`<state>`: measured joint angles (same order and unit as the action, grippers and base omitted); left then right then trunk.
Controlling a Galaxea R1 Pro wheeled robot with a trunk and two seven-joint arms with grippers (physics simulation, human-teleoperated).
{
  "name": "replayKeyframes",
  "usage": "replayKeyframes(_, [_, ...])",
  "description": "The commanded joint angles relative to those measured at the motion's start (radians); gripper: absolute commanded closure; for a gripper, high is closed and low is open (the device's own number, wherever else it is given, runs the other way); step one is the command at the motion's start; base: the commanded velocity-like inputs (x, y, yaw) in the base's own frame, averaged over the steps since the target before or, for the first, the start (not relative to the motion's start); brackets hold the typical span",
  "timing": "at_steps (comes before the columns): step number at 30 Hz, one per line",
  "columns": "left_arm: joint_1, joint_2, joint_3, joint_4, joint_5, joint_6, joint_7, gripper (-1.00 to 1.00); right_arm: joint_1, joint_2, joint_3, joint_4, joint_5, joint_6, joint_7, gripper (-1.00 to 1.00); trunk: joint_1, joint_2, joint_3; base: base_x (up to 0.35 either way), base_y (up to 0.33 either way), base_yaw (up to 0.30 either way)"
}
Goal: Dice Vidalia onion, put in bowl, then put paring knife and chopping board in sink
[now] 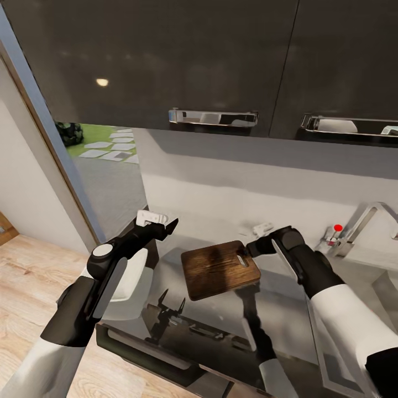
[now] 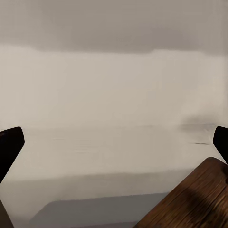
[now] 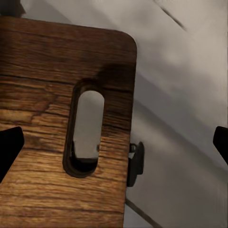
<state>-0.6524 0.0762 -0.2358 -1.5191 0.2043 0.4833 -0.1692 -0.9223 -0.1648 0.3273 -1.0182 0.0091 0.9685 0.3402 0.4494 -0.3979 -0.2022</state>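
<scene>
We see the chopping board (image 1: 220, 270) resting on the desk (image 1: 309, 309), our right tool (image 1: 253, 248) clamped on its handle-slot end, near the tap (image 1: 354, 229). Our left tool (image 1: 166, 224) hangs with its fingers (image 2: 10, 145) spread wide and empty, left of the board and apart from it.

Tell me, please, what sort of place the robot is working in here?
A home kitchen, most likely: dark wall cabinets hang above a grey countertop, a chrome tap stands at the right, and a wooden chopping board is in view.
</scene>
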Motion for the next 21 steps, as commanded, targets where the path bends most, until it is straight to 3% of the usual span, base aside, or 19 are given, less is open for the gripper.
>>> replayKeyframes(1, [-0.001, 0.001, 0.0, -0.001, 0.006, 0.006, 0.0, -1.0, -0.001, -0.001, -0.013, -0.001, 0.001, 0.004, 0.016, -1.0, 0.001, -0.002, -0.002, 0.0, 0.0, 0.0])
replayKeyframes(2, [-0.001, 0.001, 0.0, -0.001, 0.006, 0.006, 0.0, -1.0, -0.001, -0.002, -0.037, -0.002, 0.001, 0.005, 0.029, -1.0, 0.001, -0.002, -0.002, 0.0, 0.0, 0.0])
replayKeyframes(6, [-0.001, 0.001, 0.0, -0.001, 0.006, 0.006, 0.0, -1.0, -0.001, -0.005, -0.074, -0.002, 0.002, 0.005, 0.039, -1.0, 0.001, -0.002, -0.002, 0.0, 0.0, 0.0])
replayKeyframes(17, [-0.001, 0.001, 0.0, -0.001, 0.006, 0.006, 0.0, -1.0, -0.001, -0.021, -0.106, -0.003, 0.003, 0.004, 0.043, -1.0, 0.001, -0.002, -0.002, 0.0, 0.0, 0.0])
replayKeyframes(21, [-0.001, 0.001, 0.0, -0.001, 0.006, 0.006, 0.0, -1.0, -0.001, -0.025, -0.143, -0.007, 0.003, 0.004, 0.043, -1.0, 0.001, -0.002, -0.002, 0.0, 0.0, 0.0])
